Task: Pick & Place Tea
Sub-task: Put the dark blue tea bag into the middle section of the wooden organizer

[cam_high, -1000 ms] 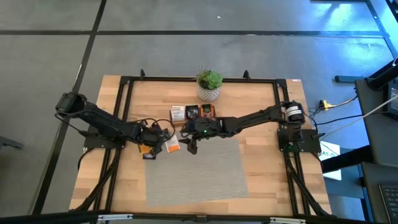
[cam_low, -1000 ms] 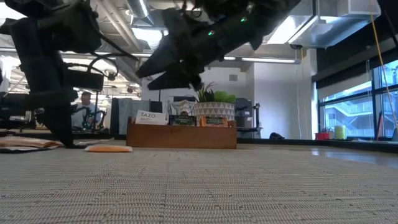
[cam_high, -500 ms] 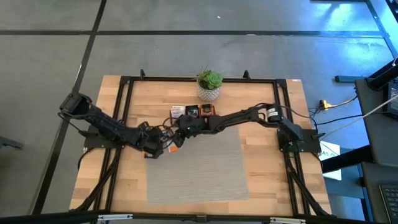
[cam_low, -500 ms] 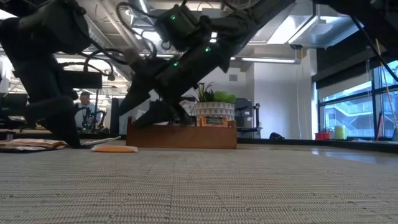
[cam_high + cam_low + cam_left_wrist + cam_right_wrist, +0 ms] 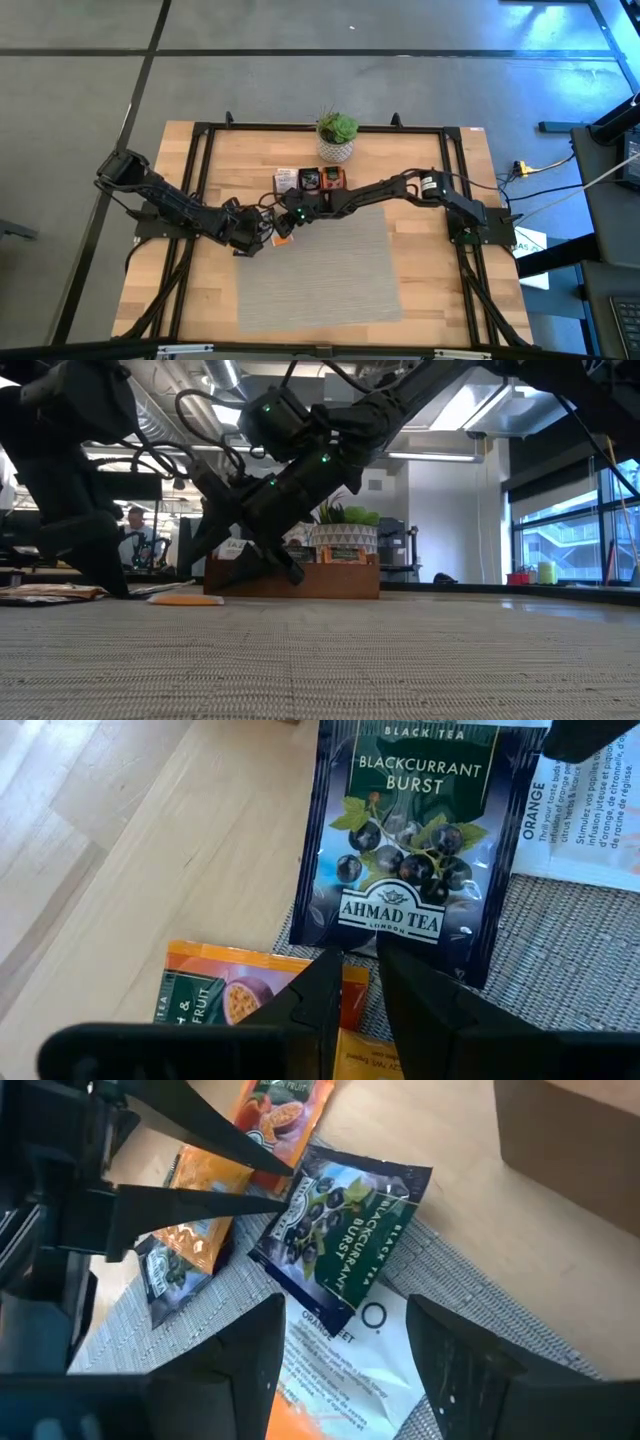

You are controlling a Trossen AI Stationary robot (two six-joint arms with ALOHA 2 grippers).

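Because the blackcurrant packet lies flat with one half on the bare wood and the other on the edge of the grey mat, it is your landmark for everything else here. Just beside it, on the mat, lies a white orange-tea packet, partly tucked under its corner; on its other side, on the wood, sit two orange passion-fruit packets, the nearer one touching or overlapping its lower edge. A further dark packet lies close by, beyond the orange ones.

Your left gripper stands at the blackcurrant packet's bottom edge, its fingers only a narrow slot apart and holding nothing that I can see. Your right gripper hovers over the white packet right next to the blackcurrant one, fingers spread wide and empty.

To my eye the step in hand is picking one packet out of this cluster. Choose a single packet and come down on a free edge, since the overlaps could drag a neighbour along. Keep the two grippers from crowding each other. The wooden tray stands farther back on the table.
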